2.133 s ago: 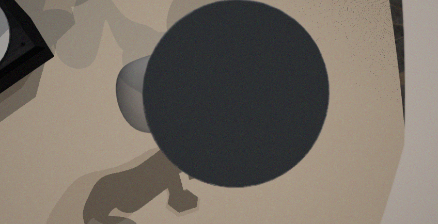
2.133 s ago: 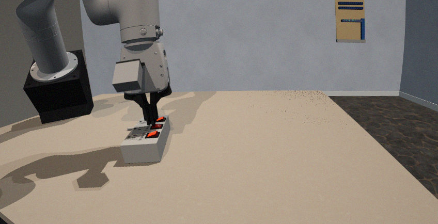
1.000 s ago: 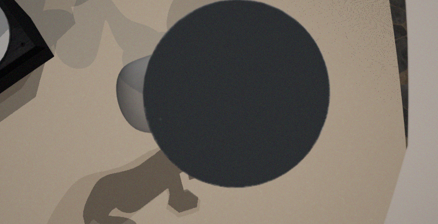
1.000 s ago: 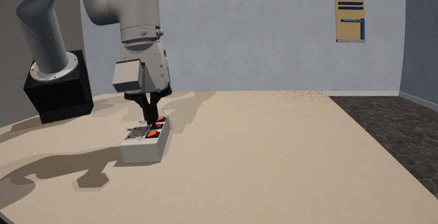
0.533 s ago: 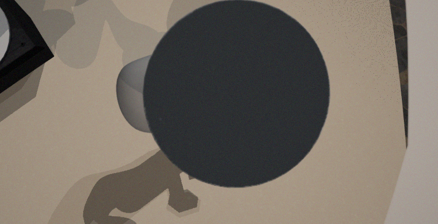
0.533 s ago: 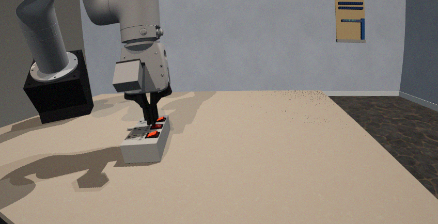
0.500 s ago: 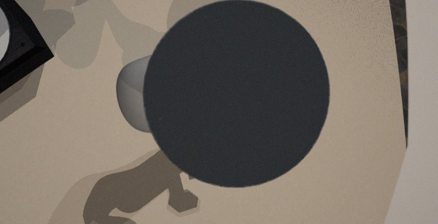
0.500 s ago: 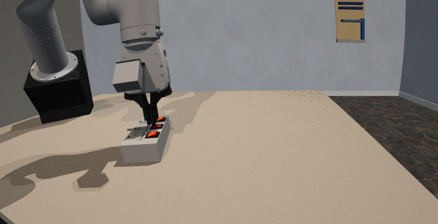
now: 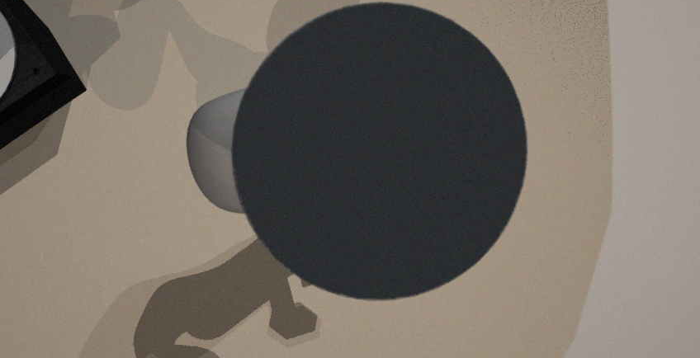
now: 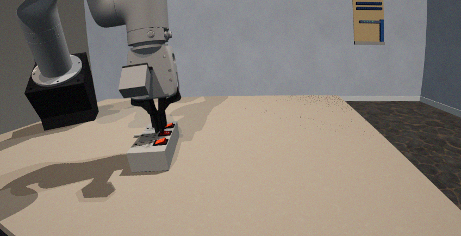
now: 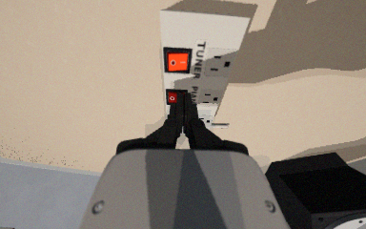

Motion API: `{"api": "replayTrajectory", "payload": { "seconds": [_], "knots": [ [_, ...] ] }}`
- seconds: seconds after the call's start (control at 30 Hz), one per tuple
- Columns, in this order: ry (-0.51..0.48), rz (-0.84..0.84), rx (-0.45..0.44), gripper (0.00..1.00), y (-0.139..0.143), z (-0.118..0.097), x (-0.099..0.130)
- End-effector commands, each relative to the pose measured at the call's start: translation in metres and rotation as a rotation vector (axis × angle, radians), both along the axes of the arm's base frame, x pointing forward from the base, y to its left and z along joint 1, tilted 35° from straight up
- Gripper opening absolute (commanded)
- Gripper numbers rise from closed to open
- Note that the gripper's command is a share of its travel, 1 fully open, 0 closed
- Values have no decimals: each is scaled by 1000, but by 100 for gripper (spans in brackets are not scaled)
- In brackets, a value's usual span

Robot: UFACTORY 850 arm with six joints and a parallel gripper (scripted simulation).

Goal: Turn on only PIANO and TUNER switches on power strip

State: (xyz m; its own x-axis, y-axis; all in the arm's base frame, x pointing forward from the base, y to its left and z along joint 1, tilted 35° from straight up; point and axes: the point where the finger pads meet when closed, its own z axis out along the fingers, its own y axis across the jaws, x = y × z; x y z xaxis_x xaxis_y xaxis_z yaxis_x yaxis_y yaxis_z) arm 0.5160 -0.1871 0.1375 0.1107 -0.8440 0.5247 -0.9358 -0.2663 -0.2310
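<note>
A white power strip lies flat on the tan table, right way up, with three red rocker switches in a row. In the wrist view the strip shows the TUNER switch glowing bright red. The switch below it, beside a label starting with P, looks darker red. My gripper is shut with nothing between the fingers, and its tips rest on that darker switch. From the side, the gripper points straight down onto the middle switch. The third switch is hidden behind the fingers in the wrist view.
The arm's black base block stands at the table's back left. In the overhead view a big dark round part of the arm hides the strip and the gripper. A tan panel hangs on the far wall.
</note>
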Motion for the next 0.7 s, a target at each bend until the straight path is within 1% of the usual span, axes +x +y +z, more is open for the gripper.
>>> {"api": "replayTrajectory", "payload": {
  "seconds": [0.0,0.67],
  "knots": [
    [-1,0,0,0,-1,-1,1],
    [-1,0,0,0,-4,-6,3]
  ]
}}
